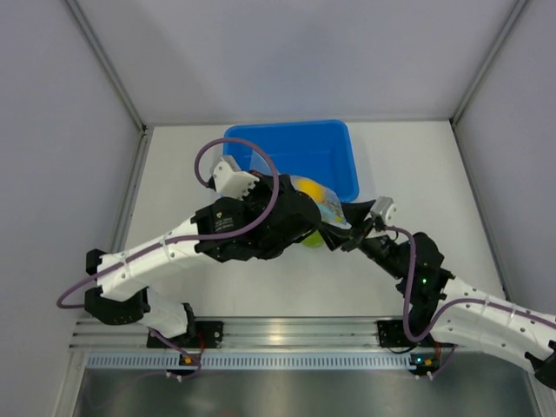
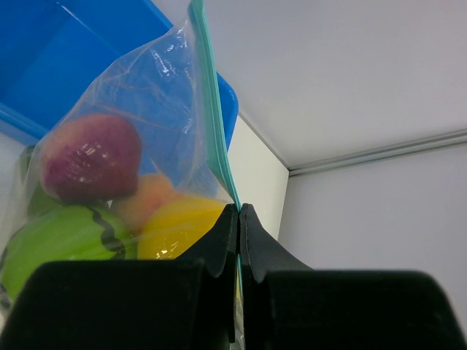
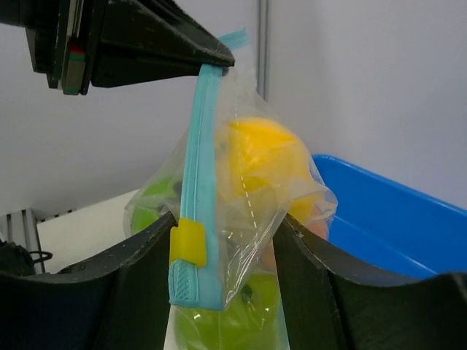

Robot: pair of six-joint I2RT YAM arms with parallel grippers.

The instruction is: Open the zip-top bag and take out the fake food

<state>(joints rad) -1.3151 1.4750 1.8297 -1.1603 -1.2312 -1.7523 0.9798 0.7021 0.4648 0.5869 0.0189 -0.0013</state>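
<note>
The zip-top bag (image 1: 326, 211) hangs in the air in front of the tub, held by its teal zipper strip (image 2: 212, 117). My left gripper (image 2: 239, 208) is shut on that strip partway along; it also shows in the right wrist view (image 3: 217, 67). The fake food is inside the bag: a purple-pink fruit (image 2: 89, 157), a peach one (image 2: 146, 200), a yellow one (image 3: 266, 157) and green ones (image 3: 233, 317). My right gripper (image 3: 226, 219) is open, its fingers on either side of the bag's lower end. The yellow slider (image 3: 188, 242) lies by its left finger.
The blue plastic tub (image 1: 304, 152) stands at the back of the table, right behind the bag. White walls close in the table at the left, right and back. Both arms meet near the table's middle (image 1: 347, 230).
</note>
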